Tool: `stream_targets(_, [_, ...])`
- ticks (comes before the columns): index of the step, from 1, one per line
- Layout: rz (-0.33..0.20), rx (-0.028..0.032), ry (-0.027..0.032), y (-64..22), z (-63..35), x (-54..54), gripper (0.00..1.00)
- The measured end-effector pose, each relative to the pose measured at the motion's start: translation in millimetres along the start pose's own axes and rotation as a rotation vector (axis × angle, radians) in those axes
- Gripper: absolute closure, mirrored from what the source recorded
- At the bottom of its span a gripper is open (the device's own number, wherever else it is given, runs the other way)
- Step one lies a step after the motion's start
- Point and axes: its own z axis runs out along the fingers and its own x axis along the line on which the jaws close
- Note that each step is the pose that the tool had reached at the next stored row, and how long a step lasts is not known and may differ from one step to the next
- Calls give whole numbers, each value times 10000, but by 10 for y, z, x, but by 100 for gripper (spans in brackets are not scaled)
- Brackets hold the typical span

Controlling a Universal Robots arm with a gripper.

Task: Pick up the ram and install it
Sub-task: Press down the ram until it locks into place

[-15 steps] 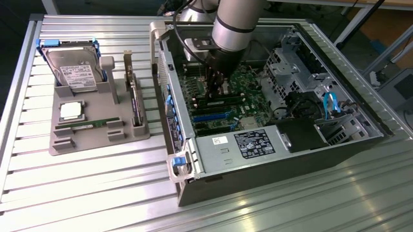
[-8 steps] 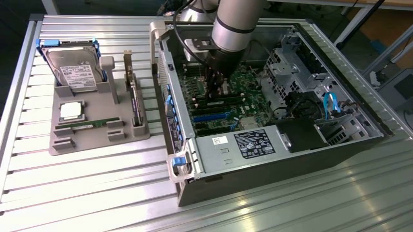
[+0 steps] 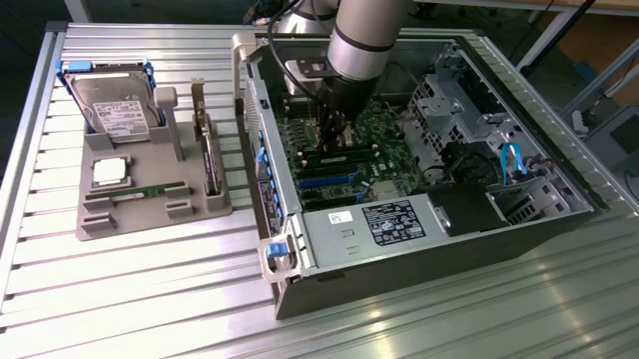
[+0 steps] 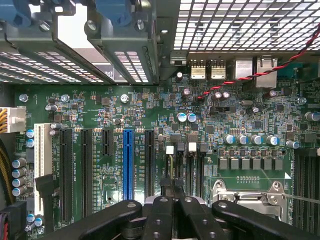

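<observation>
Gripper (image 4: 172,192) hangs inside the open computer case (image 3: 420,247) over the motherboard (image 4: 150,115), fingers pressed together and holding nothing, while the ram (image 3: 125,194) lies on the grey tray (image 3: 150,217) beside the case.

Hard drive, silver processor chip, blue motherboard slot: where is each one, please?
hard drive (image 3: 113,111), exterior view, on the middle of its label.
processor chip (image 3: 110,171), exterior view, on its silver top.
blue slot (image 4: 128,162), wrist view, on the middle of its length.
</observation>
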Motion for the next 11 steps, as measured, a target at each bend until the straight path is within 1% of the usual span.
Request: stream_targets(11, [0, 1, -3, 0, 4, 0, 90])
